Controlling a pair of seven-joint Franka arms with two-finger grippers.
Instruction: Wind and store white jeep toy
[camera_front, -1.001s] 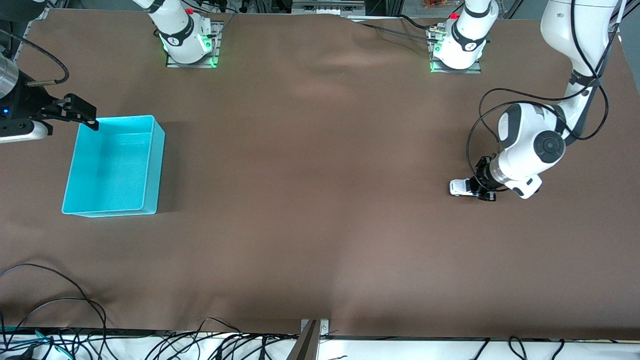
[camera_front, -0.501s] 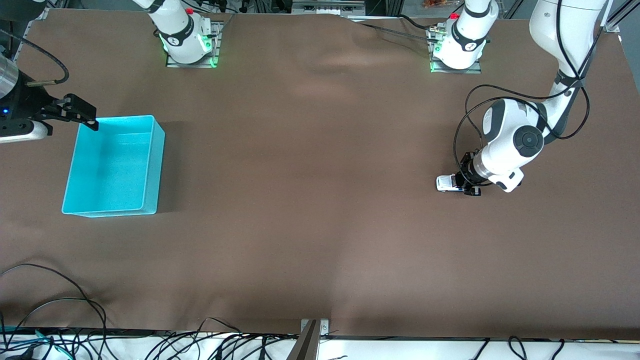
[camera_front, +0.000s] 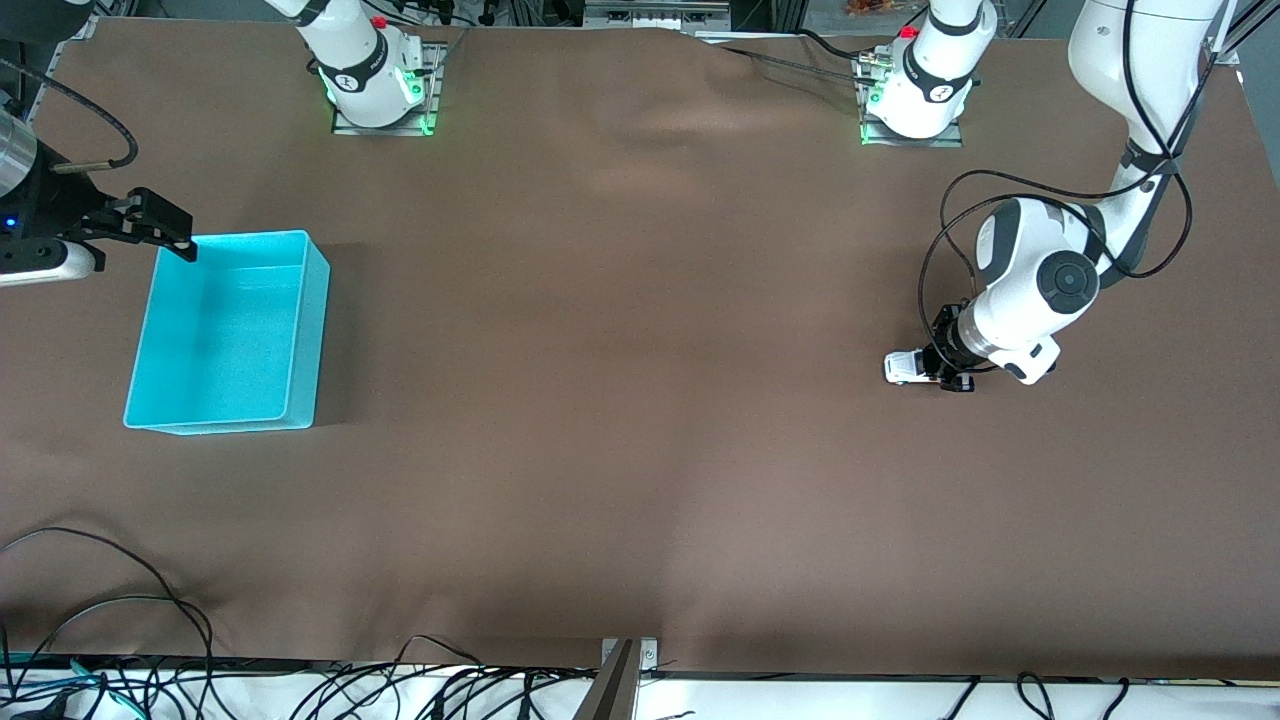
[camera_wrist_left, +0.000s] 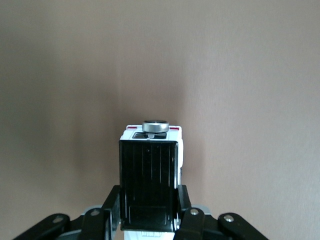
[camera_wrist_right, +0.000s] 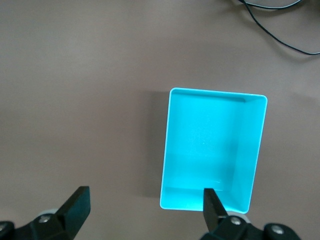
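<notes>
The white jeep toy (camera_front: 903, 367), boxy with a black roof, sits low on the brown table toward the left arm's end. My left gripper (camera_front: 946, 372) is shut on it, with its black fingers (camera_wrist_left: 184, 201) pressed against both sides of the body. In the left wrist view the white jeep toy (camera_wrist_left: 150, 165) points away, and a round spare wheel shows at its end. My right gripper (camera_front: 165, 224) hangs open over the corner of the cyan bin (camera_front: 306, 330). In the right wrist view the right gripper (camera_wrist_right: 145, 200) holds nothing, and the cyan bin (camera_wrist_right: 250, 150) has nothing in it.
Both arm bases (camera_front: 378, 90) stand on plates along the table's edge farthest from the front camera. Loose black cables (camera_front: 120, 610) lie at the edge nearest the front camera. A cable loop (camera_front: 950, 240) hangs from the left arm above the toy.
My left gripper, with the jeep in it, slid along the table toward the right arm's end, then came back a little. The right arm has not moved.
</notes>
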